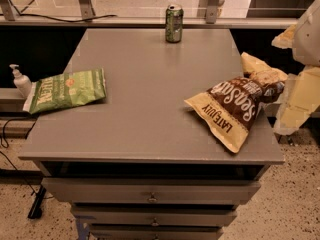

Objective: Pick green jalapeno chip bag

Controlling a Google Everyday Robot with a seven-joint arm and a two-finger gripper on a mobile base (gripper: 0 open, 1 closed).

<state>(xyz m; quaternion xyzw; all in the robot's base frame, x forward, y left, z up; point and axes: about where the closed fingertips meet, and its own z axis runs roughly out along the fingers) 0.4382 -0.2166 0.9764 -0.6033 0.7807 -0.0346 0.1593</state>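
The green jalapeno chip bag (67, 90) lies flat at the left edge of the grey cabinet top (150, 84), with its white end pointing left and hanging slightly over the edge. It has white lettering and a small orange-red mark. My gripper (296, 106) is at the far right of the view, beside the right edge of the top, far from the green bag. The pale arm (306, 31) rises above it. The gripper holds nothing that I can see.
A brown-and-tan "Late July" bag (237, 106) lies on the right side of the top, close to my gripper. A green drink can (174, 23) stands at the back edge. A white pump bottle (20, 81) stands just left of the green bag. Drawers (150, 196) lie below the front edge.
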